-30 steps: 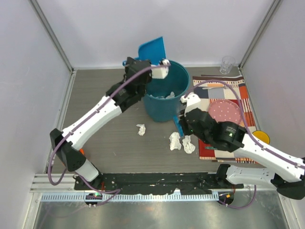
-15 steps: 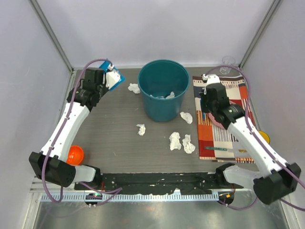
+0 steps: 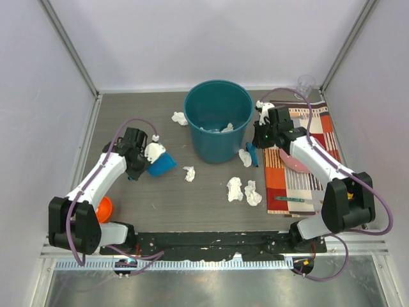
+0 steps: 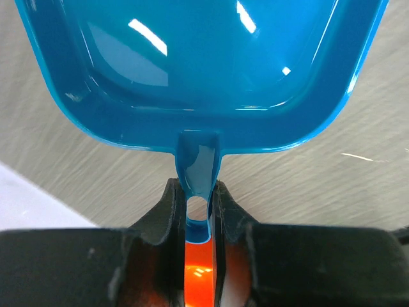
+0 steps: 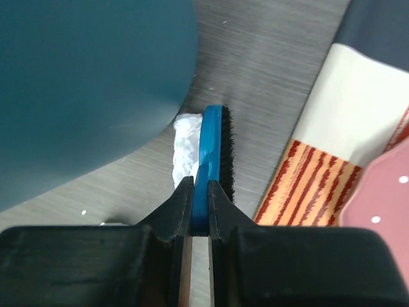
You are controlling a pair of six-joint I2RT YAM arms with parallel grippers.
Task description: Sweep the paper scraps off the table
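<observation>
Left gripper: jaws pressed together on the short handle of the blue dustpan. The pan mouth points away from the wrist and sits low over the table, left of centre. Right gripper: jaws pinched on the blue back of the hand brush, with the bristles facing right toward the striped placemat.

Locations of the paper scraps:
- two lie side by side near of the teal bin, toward the front rail
- one wad touches the brush's left face, just right of the bin's foot
- one is near-left of the bin, just right of the dustpan
- one is far-left of the bin
- white wads also show inside the bin

Handling (judgement): the scraps look very light, soft and springy. A gentle bristle stroke should skid or roll them, while a fast one may flick them past the pan. Both sets of jaws are occupied, so pinching them is not an option. Better to meet each wad with the bristles on the side away from the dustpan and push it into the pan. The pan lip should lie flat on the wood so wads do not slip under it. Pan and brush are well apart, on opposite sides of the bin, so they must be brought together around a scrap.
</observation>
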